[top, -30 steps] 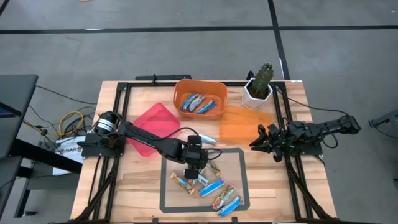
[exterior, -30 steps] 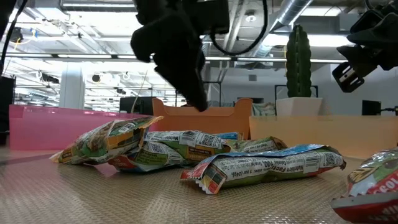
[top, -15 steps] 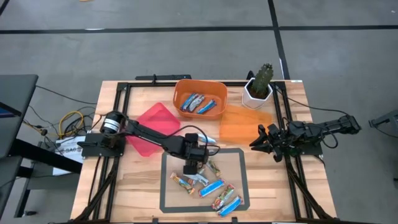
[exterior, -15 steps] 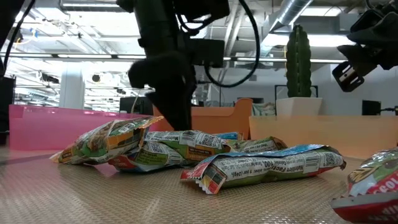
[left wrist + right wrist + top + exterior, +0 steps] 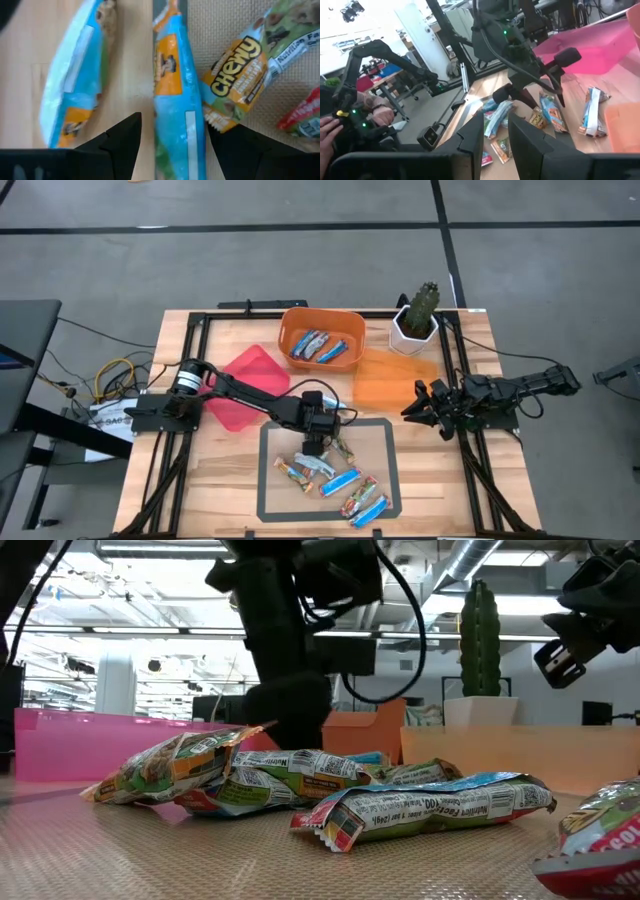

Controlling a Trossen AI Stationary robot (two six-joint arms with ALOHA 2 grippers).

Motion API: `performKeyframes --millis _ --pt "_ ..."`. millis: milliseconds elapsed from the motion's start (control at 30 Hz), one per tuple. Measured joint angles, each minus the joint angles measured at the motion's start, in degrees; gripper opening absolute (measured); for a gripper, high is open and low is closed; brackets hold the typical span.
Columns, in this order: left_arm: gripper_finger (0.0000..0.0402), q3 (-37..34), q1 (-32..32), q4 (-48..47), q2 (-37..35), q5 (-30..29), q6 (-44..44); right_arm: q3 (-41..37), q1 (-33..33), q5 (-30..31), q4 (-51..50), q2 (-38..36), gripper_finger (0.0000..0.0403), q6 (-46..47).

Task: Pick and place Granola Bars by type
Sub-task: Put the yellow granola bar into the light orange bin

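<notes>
Left hand (image 5: 172,142): fingers apart, straddling a blue granola bar (image 5: 175,95) mid-surface.
Handling: likely light, crinkly, slippery; best pinched across the middle.
Right hand (image 5: 420,406): waits near the right edge, fingers partly apart, empty.

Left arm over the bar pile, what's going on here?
It is sorting granola bars by type. The left end effector is open, straddling a blue-wrapped bar lying on the dark border of the mat; nothing is gripped yet. Several blue bars already lie in the orange bin, and more mixed bars wait on the mat. The right end effector waits at the table's right side, beside the empty orange bin, holding nothing.
</notes>
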Motion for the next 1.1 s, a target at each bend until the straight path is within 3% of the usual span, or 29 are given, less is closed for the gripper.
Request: performKeyframes --millis 233,767,1100 --pt "0.0210 0.02 0.10 0.83 0.41 0.32 1.01 0.01 0.02 -0.01 -0.23 0.02 0.0082 -0.02" --pt "0.0055 -0.07 0.10 1.74 0.44 0.24 0.84 0.02 0.01 -0.01 -0.34 0.02 0.0082 -0.02" --pt "0.0038 -0.07 0.03 2.98 -0.20 -0.03 0.68 0.02 0.01 -0.01 -0.34 0.02 0.0082 -0.01"
